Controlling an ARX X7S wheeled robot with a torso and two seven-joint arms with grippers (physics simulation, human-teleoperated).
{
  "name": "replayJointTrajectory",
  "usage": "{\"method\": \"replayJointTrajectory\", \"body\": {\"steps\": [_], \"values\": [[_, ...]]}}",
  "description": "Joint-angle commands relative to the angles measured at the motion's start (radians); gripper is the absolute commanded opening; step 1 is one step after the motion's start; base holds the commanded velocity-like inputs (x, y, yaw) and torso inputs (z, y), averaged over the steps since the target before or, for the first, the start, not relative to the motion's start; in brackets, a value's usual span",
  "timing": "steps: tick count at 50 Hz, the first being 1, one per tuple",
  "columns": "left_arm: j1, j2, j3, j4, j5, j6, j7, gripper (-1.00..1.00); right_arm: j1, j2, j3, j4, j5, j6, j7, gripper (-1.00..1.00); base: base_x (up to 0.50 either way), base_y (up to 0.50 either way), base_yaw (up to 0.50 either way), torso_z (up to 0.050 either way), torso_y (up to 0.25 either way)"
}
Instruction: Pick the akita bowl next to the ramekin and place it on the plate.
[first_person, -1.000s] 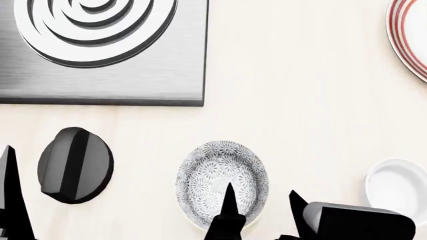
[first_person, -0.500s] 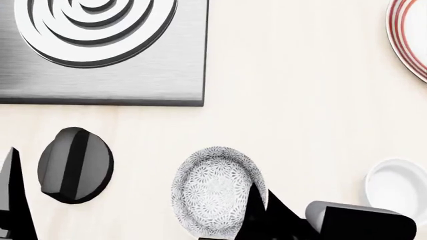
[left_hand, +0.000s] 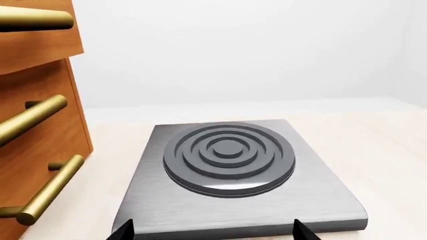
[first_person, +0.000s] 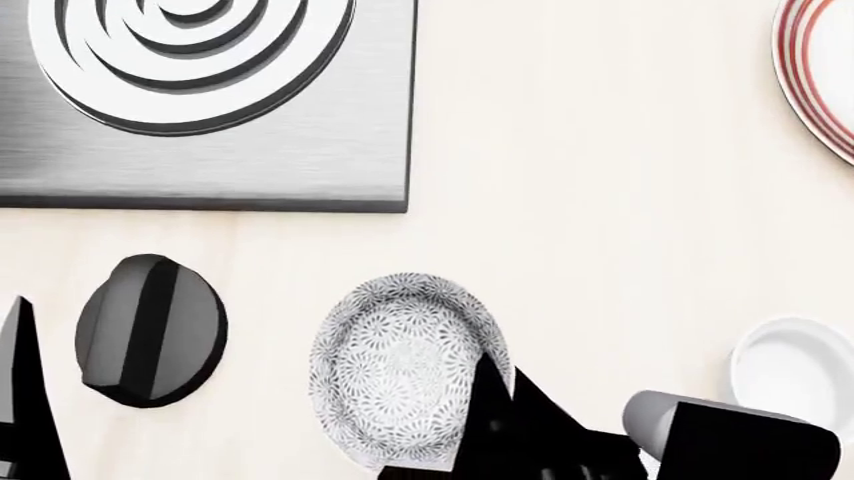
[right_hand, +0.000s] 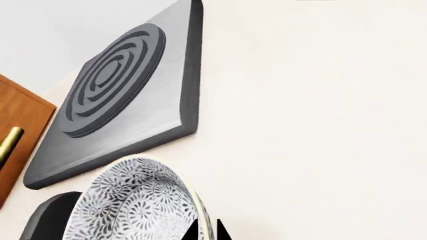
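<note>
The akita bowl (first_person: 407, 372) sits low in the head view, a little left of centre, its speckled floral inside turned up and its rim tipped so the round mouth reads as a tall oval. The right gripper (first_person: 501, 415) comes in from the bottom edge at the bowl's lower right, and its dark fingers (first_person: 491, 405) pinch the rim on that side; the right wrist view shows the same patterned bowl (right_hand: 137, 202) tilted at the bottom of the frame with a black fingertip (right_hand: 217, 232) at its edge. To the right, by the frame's lower right edge, lies the plain white ramekin (first_person: 798, 370), partly cut off and partly covered by the right arm's black housing. At the lower left, a dark round knob-like object (first_person: 150, 328) rests on the pale countertop (first_person: 601, 200), apart from the bowl. A black sliver of the left gripper (first_person: 27, 400) stands at the far lower left edge; in the left wrist view only two finger tips (left_hand: 303, 231) show, set well apart with nothing between them. Farther up, the brushed metal burner plate (first_person: 267, 150) with its concentric rings fills the upper left. The plate (first_person: 821, 70) with red stripes is cut by the upper right edge, well apart from the bowl. The left wrist view also shows wooden drawers (left_hand: 33, 140) with brass handles beside the burner.
</note>
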Motion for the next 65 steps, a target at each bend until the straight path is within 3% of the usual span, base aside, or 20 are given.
{"method": "replayJointTrajectory", "body": {"steps": [1,31,49,65], "values": [[0.001,-0.006,-0.002,0.0,0.0,0.003,-0.003,1.0,0.04,0.002,0.017,-0.014,0.077,-0.008,0.036,-1.0,0.0,0.0,0.0,0.0,0.0],[0.004,-0.021,-0.008,-0.001,-0.005,0.011,-0.008,1.0,0.206,-0.002,0.022,0.061,0.209,-0.007,0.113,-1.0,0.0,0.0,0.0,0.0,0.0],[0.0,-0.023,-0.005,0.003,-0.001,0.005,-0.012,1.0,0.387,-0.002,0.012,0.155,0.321,0.009,0.179,-1.0,0.0,0.0,0.0,0.0,0.0],[0.009,-0.017,0.007,0.002,0.008,0.009,-0.009,1.0,0.486,-0.007,0.043,0.296,0.394,-0.011,0.123,-1.0,0.0,0.0,0.0,0.0,0.0]]}}
